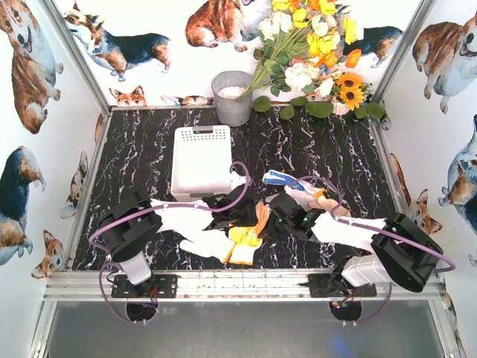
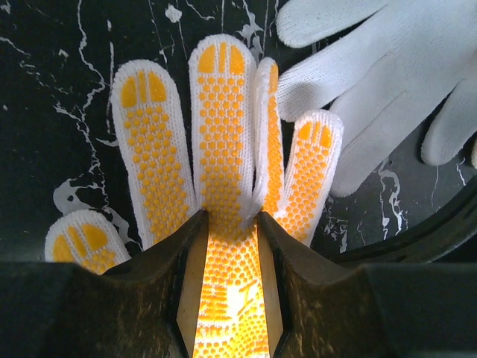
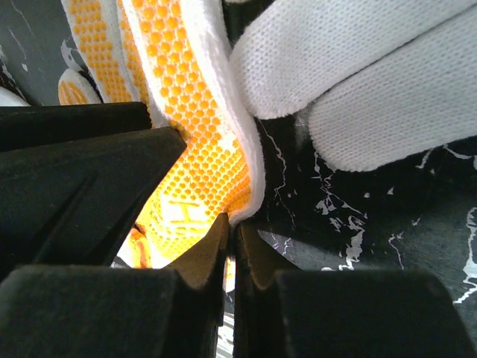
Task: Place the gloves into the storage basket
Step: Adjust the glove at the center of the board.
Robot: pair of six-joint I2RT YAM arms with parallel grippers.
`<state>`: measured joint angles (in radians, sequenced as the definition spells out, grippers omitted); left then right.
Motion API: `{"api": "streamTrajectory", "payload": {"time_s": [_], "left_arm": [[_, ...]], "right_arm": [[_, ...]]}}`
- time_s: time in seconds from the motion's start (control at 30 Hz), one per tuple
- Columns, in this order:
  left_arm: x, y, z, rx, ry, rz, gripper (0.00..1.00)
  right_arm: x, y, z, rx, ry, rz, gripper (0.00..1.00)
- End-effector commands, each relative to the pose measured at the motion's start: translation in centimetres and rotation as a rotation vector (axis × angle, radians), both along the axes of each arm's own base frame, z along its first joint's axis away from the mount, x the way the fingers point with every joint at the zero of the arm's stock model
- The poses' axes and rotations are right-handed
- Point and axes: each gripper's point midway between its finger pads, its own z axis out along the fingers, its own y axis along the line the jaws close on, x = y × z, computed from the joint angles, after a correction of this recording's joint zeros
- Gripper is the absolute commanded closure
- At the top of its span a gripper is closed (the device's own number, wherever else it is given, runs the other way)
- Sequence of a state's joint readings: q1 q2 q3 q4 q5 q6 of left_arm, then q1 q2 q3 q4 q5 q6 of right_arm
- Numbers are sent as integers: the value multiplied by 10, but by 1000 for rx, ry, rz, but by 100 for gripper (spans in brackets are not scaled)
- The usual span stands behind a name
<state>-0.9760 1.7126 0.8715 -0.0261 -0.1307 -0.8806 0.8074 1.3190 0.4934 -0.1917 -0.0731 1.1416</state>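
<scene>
A white knit glove with yellow dots (image 2: 223, 127) lies palm up on the black marble table. My left gripper (image 2: 231, 218) is shut on its palm, and the knit bunches at the fingertips. My right gripper (image 3: 232, 220) is shut on the white edge of the same yellow-dotted glove (image 3: 186, 127). From above, both grippers (image 1: 242, 216) (image 1: 270, 220) meet over that glove (image 1: 244, 242). A plain white glove (image 1: 209, 242) lies beside it, and a blue-dotted glove (image 1: 282, 177) and a beige glove (image 1: 320, 198) lie to the right. The white storage basket (image 1: 201, 134) stands just behind.
A grey metal bucket (image 1: 232, 97) stands at the back, with a bunch of flowers (image 1: 313, 45) to its right. Corgi-print walls close in the table on three sides. A metal rail (image 1: 223, 283) runs along the near edge. Another white glove (image 2: 387, 82) lies close to the left gripper.
</scene>
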Motion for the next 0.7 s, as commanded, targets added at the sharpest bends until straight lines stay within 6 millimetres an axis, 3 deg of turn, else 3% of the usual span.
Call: {"api": "streamTrajectory", "payload": {"time_s": [0.0, 0.3, 0.6, 0.67], "left_arm": [[2, 22, -17, 97, 17, -6, 72], [-17, 31, -17, 39, 56, -3, 71], [-13, 27, -10, 52, 29, -24, 68], [-10, 24, 2, 39, -1, -49, 63]], "right_arm": [[-1, -24, -14, -107, -4, -78, 100], [-4, -47, -20, -196, -11, -103, 100], [-5, -37, -16, -163, 1, -66, 100], [-4, -35, -11, -160, -4, -55, 93]]}}
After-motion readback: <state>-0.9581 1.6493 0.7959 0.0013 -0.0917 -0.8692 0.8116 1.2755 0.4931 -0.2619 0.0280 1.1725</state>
